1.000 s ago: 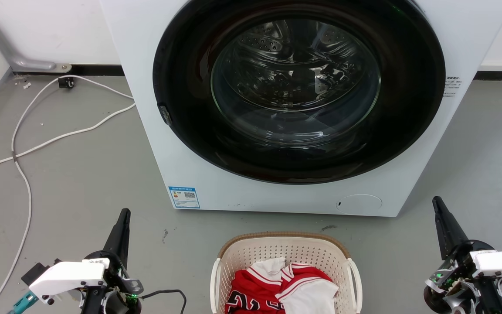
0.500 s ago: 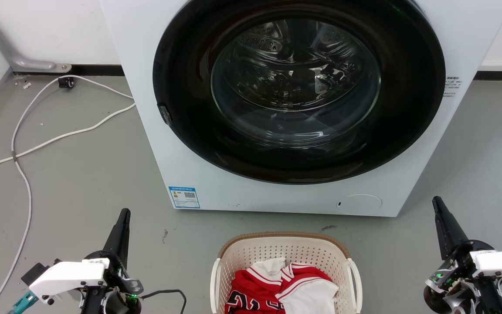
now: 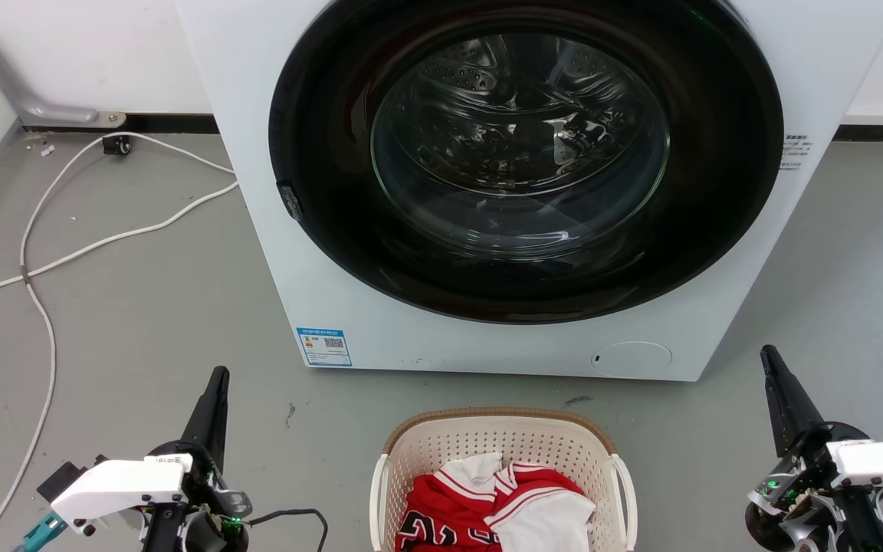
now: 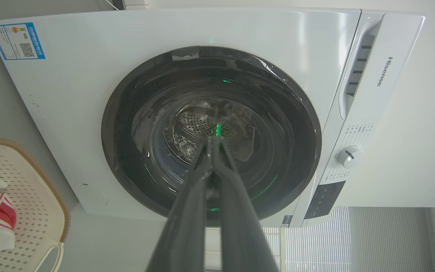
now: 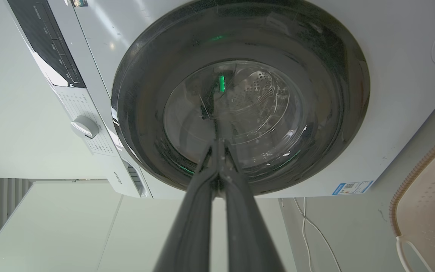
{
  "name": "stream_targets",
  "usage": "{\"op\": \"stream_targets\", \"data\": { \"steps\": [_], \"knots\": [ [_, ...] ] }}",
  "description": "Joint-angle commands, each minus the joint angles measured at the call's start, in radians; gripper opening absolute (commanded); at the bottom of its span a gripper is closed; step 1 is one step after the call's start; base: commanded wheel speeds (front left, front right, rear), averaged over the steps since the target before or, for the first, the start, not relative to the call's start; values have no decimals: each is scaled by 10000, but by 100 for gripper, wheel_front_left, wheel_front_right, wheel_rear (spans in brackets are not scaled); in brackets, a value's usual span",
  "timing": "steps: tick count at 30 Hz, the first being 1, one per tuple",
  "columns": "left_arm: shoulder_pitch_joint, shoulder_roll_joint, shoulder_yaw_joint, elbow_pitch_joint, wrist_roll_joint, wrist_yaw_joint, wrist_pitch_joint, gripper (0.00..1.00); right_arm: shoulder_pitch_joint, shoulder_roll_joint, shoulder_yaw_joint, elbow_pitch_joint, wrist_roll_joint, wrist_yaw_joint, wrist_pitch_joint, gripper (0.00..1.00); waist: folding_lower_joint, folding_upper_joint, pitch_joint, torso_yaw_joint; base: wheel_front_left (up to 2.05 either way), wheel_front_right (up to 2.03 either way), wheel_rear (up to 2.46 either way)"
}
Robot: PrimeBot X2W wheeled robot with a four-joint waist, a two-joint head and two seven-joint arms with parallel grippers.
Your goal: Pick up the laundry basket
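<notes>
The laundry basket [image 3: 500, 415] stands on the floor [image 3: 142, 322] at the bottom centre of the head view, just in front of the washing machine [image 3: 487, 349]. It lies midway between the two arms, probably so each can take one of its two white handles [image 3: 628, 491]. Red and white clothes [image 3: 453, 506] lie inside; their number I cannot tell. The left gripper [image 3: 218, 376] and right gripper [image 3: 768, 354] hover well apart from the basket, one on each side. Each has its fingers [image 4: 185, 223] pressed together, holding nothing. There is one basket and one machine.
</notes>
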Motion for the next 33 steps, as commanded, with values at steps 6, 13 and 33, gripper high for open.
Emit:
{"op": "stream_targets", "data": {
  "steps": [6, 13, 33],
  "knots": [
    [-113, -16, 39, 12, 22, -43, 39, 0, -112, 34, -9, 12, -55, 0, 21, 0, 0, 0, 0, 0, 0, 0, 0],
    [39, -10, -17, 66, 5, 4, -21, 0, 43, 2, 8, 57, 0, 0, -11, 0, 0, 0, 0, 0, 0, 0, 0],
    [465, -34, -210, -24, 639, 8, -894, 100, 449, 17, 1, -17, -1070, 0, -885, 100, 0, 0, -1, -20, 0, 0, 0]
  ]
}}
